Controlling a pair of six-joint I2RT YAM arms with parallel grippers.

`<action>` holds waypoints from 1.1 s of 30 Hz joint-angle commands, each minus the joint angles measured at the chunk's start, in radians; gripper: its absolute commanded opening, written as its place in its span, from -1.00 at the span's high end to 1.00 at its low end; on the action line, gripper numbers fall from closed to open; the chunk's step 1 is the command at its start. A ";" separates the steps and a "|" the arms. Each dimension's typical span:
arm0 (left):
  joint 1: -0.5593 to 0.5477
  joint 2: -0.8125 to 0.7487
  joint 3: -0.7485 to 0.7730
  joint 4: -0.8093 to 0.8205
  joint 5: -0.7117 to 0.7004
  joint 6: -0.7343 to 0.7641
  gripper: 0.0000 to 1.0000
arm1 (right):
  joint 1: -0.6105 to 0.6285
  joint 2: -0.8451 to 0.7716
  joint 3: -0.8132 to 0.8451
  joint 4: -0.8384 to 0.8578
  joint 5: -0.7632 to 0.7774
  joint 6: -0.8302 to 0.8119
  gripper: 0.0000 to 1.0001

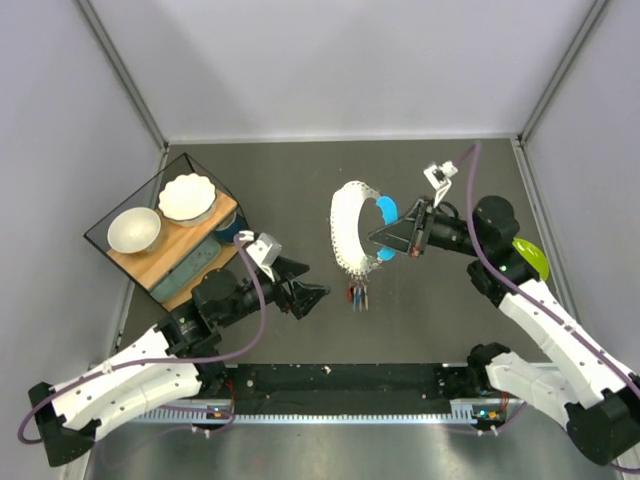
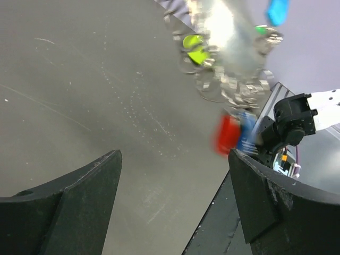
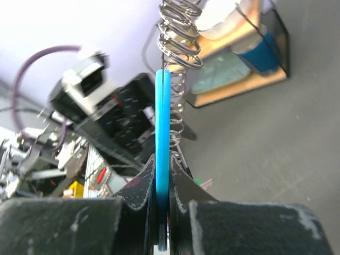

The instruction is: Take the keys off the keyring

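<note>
My right gripper point(image 1: 382, 236) is shut on a flat blue tag point(image 3: 162, 133), gripped edge-on between its fingers point(image 3: 150, 170). From the tag runs the keyring, a pale arc of linked metal rings point(image 1: 345, 225), seen close as a coil of rings point(image 3: 178, 53). At the arc's lower end hang the keys point(image 1: 357, 295), with red and blue heads point(image 2: 229, 133); a green tag point(image 2: 197, 50) sits higher on the rings. My left gripper point(image 1: 315, 282) stands open just left of the keys, nothing between its fingers point(image 2: 85, 196).
A dark-framed box point(image 1: 195, 270) at the left holds two white bowls point(image 1: 185, 197). A lime-green plate point(image 1: 530, 258) lies by the right arm. A black rail point(image 1: 340, 380) runs along the near table edge.
</note>
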 commanded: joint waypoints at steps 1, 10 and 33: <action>0.021 0.021 0.034 0.102 0.080 -0.076 -0.72 | 0.010 -0.125 -0.053 0.354 -0.171 -0.009 1.00; 0.048 0.023 -0.004 0.358 0.347 -0.192 -0.73 | 0.012 -0.127 -0.121 0.447 -0.205 0.011 1.00; 0.050 0.164 0.060 0.421 0.347 -0.243 -0.22 | 0.121 -0.064 -0.187 0.434 -0.189 -0.056 1.00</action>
